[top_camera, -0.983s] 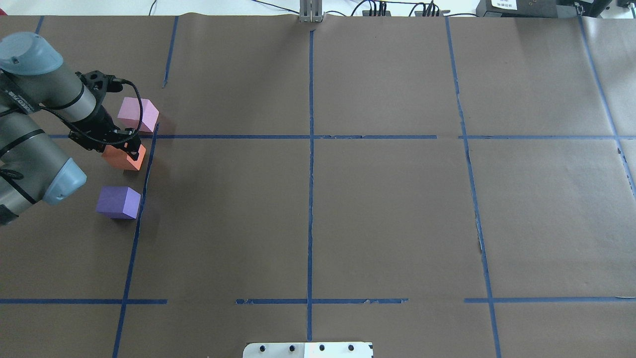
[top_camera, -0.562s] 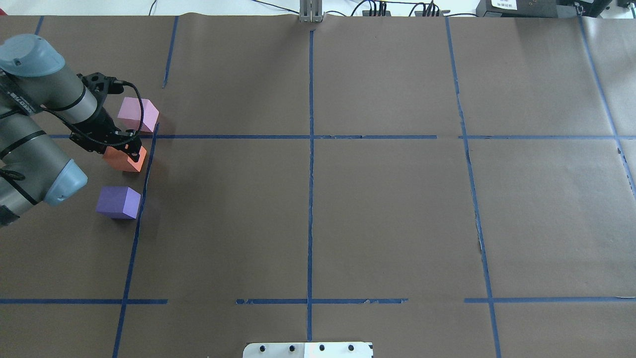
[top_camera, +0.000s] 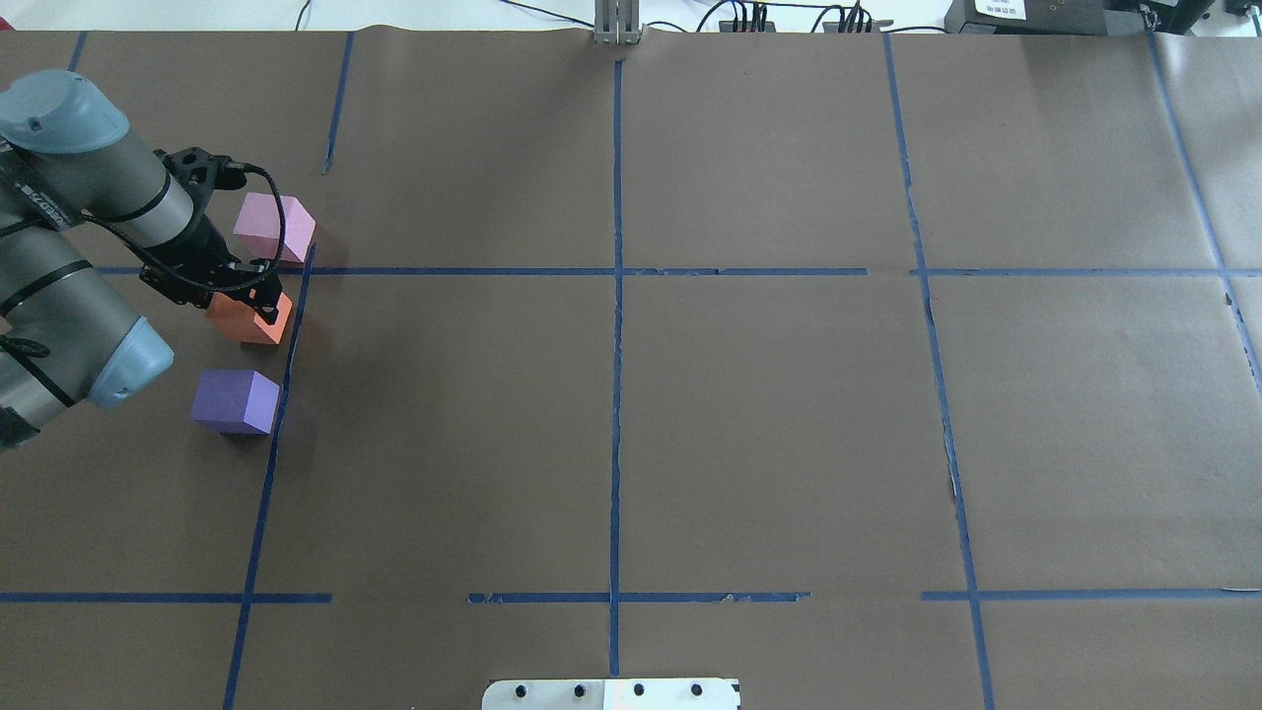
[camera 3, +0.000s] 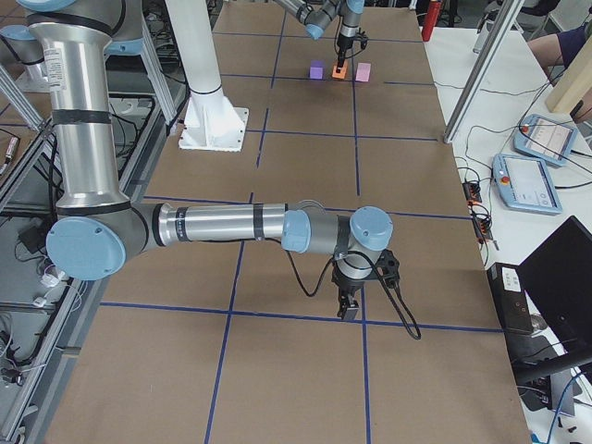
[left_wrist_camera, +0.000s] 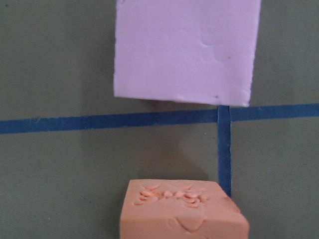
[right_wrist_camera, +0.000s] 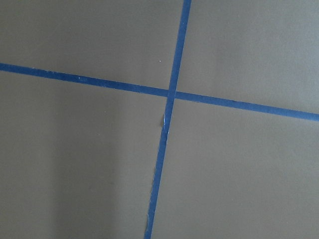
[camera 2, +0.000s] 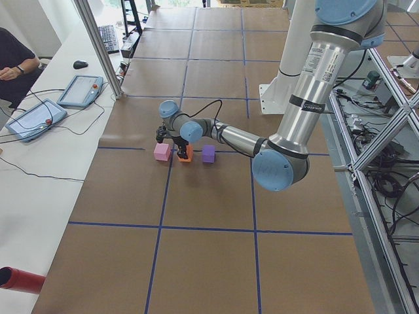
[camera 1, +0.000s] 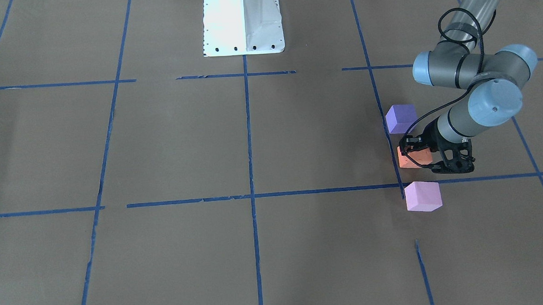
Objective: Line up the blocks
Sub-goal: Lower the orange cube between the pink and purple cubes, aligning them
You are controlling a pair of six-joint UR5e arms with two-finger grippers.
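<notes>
Three foam cubes stand in a column at the table's left side beside a blue tape line: pale pink [top_camera: 274, 227] farthest, orange [top_camera: 235, 323] in the middle, blue-violet [top_camera: 235, 399] nearest the robot. My left gripper [top_camera: 260, 302] reaches down over the orange block [camera 1: 411, 160], a finger on each side, shut on it at table level. The left wrist view shows the orange block [left_wrist_camera: 182, 214] at the bottom and the pink block [left_wrist_camera: 187, 50] beyond a tape line. My right gripper [camera 3: 349, 310] hangs low over bare paper far away; I cannot tell its state.
Brown paper with a grid of blue tape lines [top_camera: 616, 296] covers the table. The white robot base plate [camera 1: 243, 25] sits at the near middle edge. An operator [camera 2: 13, 59] and tablets [camera 2: 78, 88] are on a side bench, off the work area.
The left gripper and the orange block have shifted together very slightly toward the robot. The pink and blue-violet blocks have not moved.
</notes>
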